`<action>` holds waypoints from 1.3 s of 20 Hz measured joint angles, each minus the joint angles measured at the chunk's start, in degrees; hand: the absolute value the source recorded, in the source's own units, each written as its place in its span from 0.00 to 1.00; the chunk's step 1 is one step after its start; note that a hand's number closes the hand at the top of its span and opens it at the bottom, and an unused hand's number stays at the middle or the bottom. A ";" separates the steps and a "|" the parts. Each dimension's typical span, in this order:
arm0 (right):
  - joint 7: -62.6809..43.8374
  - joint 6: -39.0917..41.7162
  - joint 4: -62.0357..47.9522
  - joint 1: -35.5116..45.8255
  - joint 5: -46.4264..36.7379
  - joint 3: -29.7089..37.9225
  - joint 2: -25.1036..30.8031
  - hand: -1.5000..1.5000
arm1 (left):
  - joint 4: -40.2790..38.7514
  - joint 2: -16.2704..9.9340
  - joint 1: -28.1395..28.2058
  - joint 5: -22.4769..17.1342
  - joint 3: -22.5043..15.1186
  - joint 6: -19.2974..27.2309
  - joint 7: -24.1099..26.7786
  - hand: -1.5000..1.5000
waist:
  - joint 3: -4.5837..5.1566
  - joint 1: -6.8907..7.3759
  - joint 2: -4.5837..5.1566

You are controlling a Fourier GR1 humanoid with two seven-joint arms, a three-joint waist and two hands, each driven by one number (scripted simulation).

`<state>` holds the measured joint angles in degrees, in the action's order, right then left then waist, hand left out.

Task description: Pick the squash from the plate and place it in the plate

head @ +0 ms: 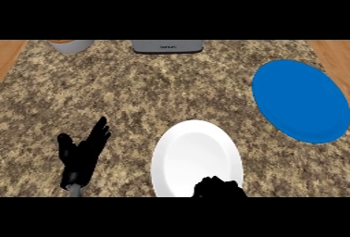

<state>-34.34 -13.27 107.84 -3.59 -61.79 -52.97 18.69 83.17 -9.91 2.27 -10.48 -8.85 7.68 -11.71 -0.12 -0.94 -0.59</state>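
Taking the white plate [196,152] as your reference, start at the far left. Your left hand [80,155] stands well to the left of that plate, over the speckled granite counter [137,92], fingers straight and pointing up, thumb spread to the side. It has hold of nothing and touches nothing you can identify. A short stretch of grey forearm shows beneath it at the lower edge.

Up and left of the white plate, against the far edge of the counter, sits a grey round container [70,45] with something orange-brown visible at its top; only its lower part is in view. Directly beyond the white plate, also at the far edge, sits a grey box-shaped appliance [168,46], likewise cut off.

The white plate itself lies near the lower edge of the view, and its visible surface is bare. Your right hand [219,187] overlaps the plate's near right rim. The hand appears as a dark bunched mass, cut by the lower edge; you cannot tell from this view whether its fingers are curled round anything.

The squash cannot be seen anywhere; if it lies under the right hand, that is hidden.

Up and right of the white plate, well apart from it, lies a blue plate [301,99], its surface bare. Wooden strips show at both upper corners.
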 measured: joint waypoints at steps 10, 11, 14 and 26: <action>8.75 -18.99 19.56 -11.70 8.11 9.18 13.81 1.00 | 0.23 0.08 -0.34 0.11 0.39 -0.56 -0.22 0.50 | -0.04 0.02 0.35; 9.42 -20.46 20.22 -12.48 10.12 10.74 14.56 1.00 | 0.07 0.49 -0.42 0.34 0.24 -0.30 -0.13 0.50 | -0.04 0.11 0.39; 12.15 -24.19 19.91 -12.77 19.25 16.43 16.35 1.00 | 0.01 0.54 -1.13 0.38 0.23 -0.59 -0.90 0.50 | -0.04 0.48 0.57; 35.61 -26.02 -4.90 -1.76 52.61 40.53 16.83 1.00 | -1.34 0.72 -2.41 0.81 0.77 -1.84 -0.40 0.50 | -0.11 1.66 0.82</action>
<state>1.26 -39.29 102.94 -5.35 -9.18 -12.45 35.51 81.83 -9.18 -0.14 -9.67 -8.08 5.84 -12.11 -0.23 0.72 0.23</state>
